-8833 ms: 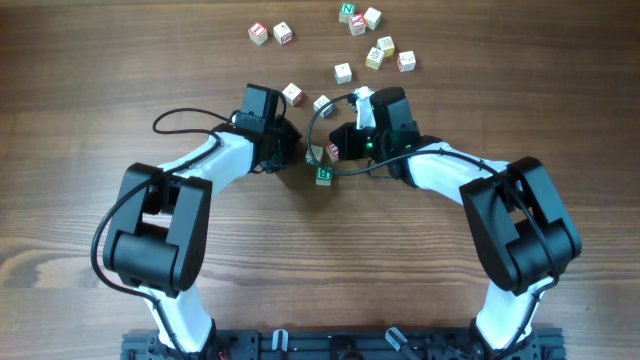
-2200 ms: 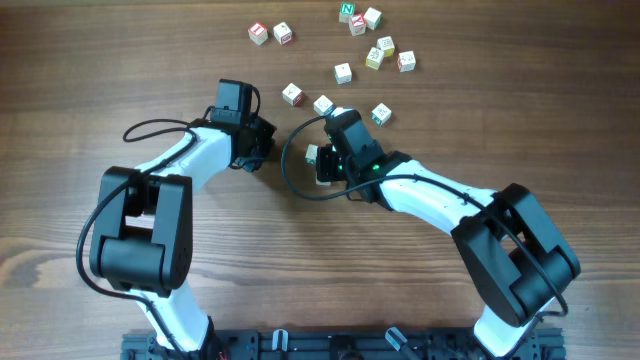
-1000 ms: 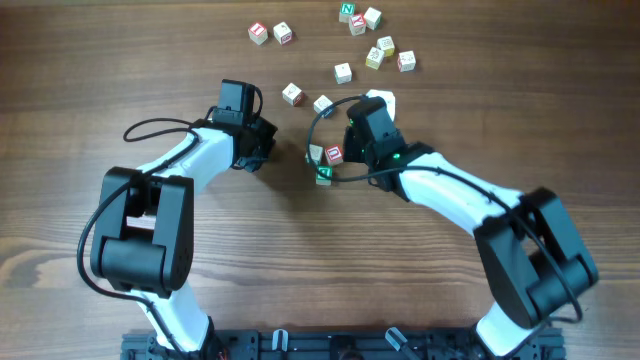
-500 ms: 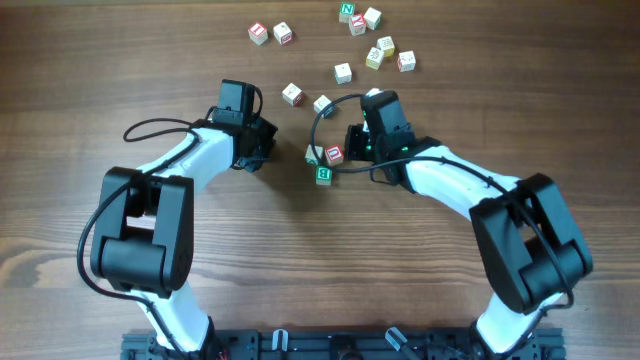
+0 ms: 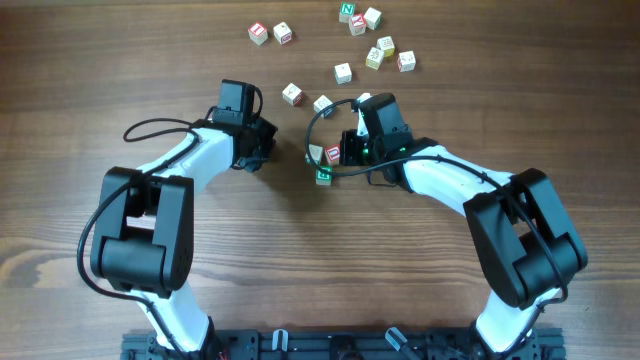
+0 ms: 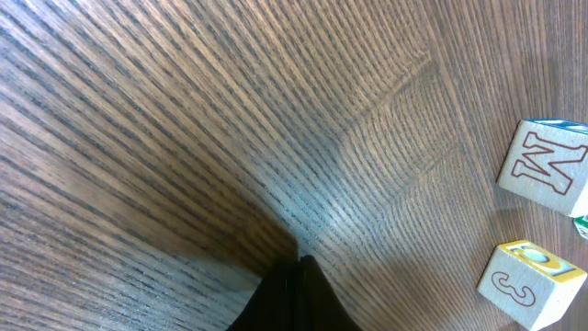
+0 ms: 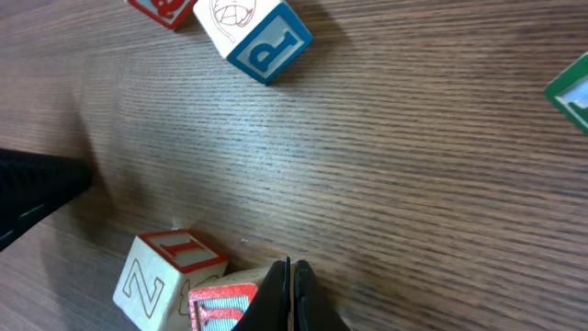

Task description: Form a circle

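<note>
Right fingers (image 7: 290,280), clenched and empty, sit at the dark wood-grain counter (image 7: 413,138). The cluster of three small pale wooden alphabet cubes (image 5: 332,154) lies just beside their tip. Left fingers (image 6: 298,280), also clenched and empty, stand farther off, so the right arm is nearer.

- right gripper (image 7: 290,292) at bottom centre, fingers pressed together, nothing between them
- red-faced cube (image 7: 220,308) touching the fingertips on their left
- Z cube (image 7: 165,271) right against the red-faced cube
- P cube (image 7: 257,35) at top, blue letter, well apart
- red cube (image 7: 163,7) cut off at top edge
- green cube (image 7: 574,92) cut off at right edge
- dark shape (image 7: 37,193) at left edge, can't tell what it is
- wood-grain table (image 7: 413,184)
</note>
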Motion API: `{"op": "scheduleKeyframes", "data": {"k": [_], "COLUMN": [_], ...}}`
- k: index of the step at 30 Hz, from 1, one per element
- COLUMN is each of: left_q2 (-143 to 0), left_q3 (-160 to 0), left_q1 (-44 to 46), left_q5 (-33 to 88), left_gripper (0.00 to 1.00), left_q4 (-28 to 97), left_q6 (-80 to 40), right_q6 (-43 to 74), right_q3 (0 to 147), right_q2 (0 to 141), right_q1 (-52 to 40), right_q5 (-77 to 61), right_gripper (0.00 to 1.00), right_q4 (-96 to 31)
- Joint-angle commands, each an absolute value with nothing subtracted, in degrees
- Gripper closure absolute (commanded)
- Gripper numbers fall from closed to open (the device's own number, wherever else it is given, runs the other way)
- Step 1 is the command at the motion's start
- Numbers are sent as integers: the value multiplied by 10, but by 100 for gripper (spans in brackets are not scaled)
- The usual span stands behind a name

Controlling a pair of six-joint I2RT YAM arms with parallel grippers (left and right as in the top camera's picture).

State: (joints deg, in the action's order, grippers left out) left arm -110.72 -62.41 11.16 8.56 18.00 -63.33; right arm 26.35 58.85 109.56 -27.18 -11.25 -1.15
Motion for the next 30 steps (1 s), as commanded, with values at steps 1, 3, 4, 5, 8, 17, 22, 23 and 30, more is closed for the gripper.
{"op": "scheduleKeyframes", "data": {"k": [1,3,4,5,8,17,22,23,30], "left_q2": [-1160,-1160,-1160,-1160,-1160,-1160,-1160,-1160,-1160], "left_q3": [-583,-583,-583,-583,-583,-583,-583,-583,-583], "left_q1": [111,111,111,111,111,111,111,111,111], "left_q5": [29,29,29,29,29,29,29,29,29], "left_gripper": [96,96,96,96,96,96,96,96,96], "left_q4": [202,202,202,202,202,202,202,202,202], "left_q6": [-637,-637,-637,-637,-637,-637,-637,-637,-637], "right_q6": [250,250,250,250,239,234,271,276,277], "right_q3": [588,588,588,588,588,588,588,588,588], "right_q2": [1104,1104,1104,1104,1104,1104,1104,1103,1034], "right_q1": [-274,-274,-274,-274,-274,-274,-274,-274,-278], "right_q5": [-125,-125,-125,-126,-139,-138,-91,-81,-57], "right_gripper": [95,95,96,96,95,95,95,95,95], "right_q4": [-6,-4,-3,-3,2,4,-5,-7,-31]}}
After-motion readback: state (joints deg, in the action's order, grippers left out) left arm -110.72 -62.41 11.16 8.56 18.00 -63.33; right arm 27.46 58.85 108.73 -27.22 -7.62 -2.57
